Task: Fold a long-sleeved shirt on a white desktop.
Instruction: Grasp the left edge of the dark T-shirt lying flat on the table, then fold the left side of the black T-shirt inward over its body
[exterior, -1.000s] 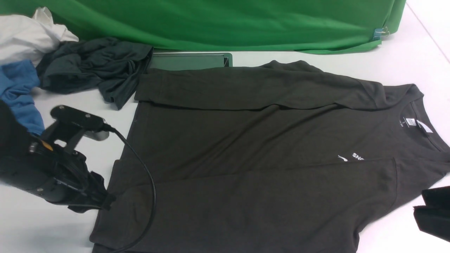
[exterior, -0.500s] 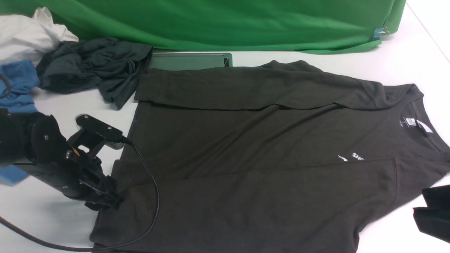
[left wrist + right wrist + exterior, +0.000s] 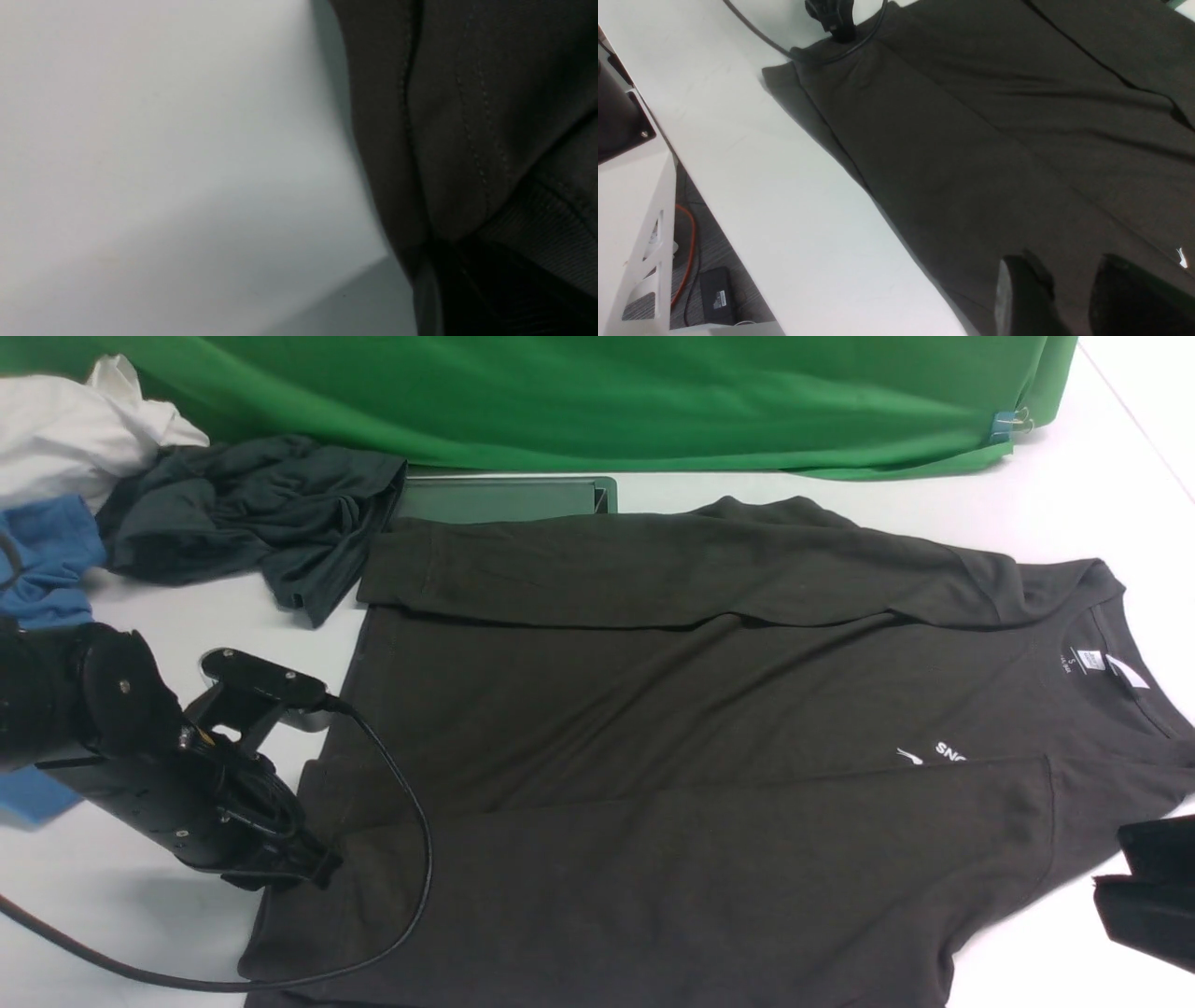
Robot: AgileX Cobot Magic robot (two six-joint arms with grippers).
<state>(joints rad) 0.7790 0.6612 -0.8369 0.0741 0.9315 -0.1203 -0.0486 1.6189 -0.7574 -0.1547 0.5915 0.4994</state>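
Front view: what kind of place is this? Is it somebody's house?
Probably a robot lab or recording set, not a house: a green cloth backdrop hangs behind the white desktop, a black robot arm reaches the long-sleeved shirt, and spare clothes lie piled nearby.

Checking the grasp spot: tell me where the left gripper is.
Front view, left side: the left gripper sits at the left edge of the long-sleeved shirt.
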